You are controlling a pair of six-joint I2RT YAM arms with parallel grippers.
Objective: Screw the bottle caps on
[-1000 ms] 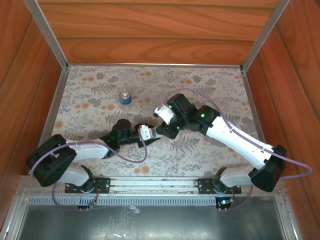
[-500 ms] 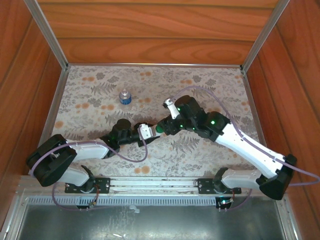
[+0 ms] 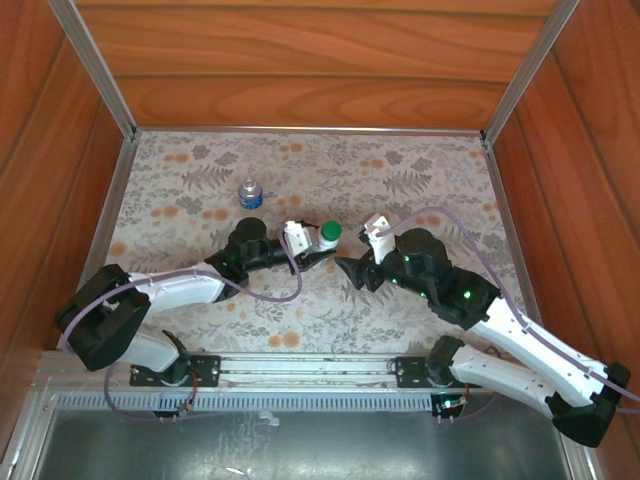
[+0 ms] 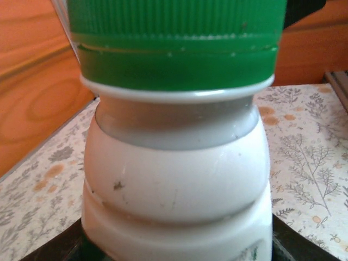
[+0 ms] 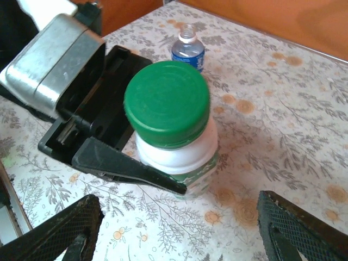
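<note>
While the left gripper (image 3: 320, 247) clamped the white bottle (image 5: 182, 155) upright near the middle of the table (image 5: 283, 125), green cap (image 5: 166, 103) seated on its neck, the right gripper (image 3: 351, 274) hung just beside it, jaws wide and empty. The clear bottle (image 5: 188, 48) stood upright, well behind.

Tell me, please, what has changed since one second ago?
The right gripper opened, let go of the green cap and drew back to its own side. The left gripper, still shut on the white bottle, carried it slightly farther up the table. The clear bottle stayed in place.
</note>
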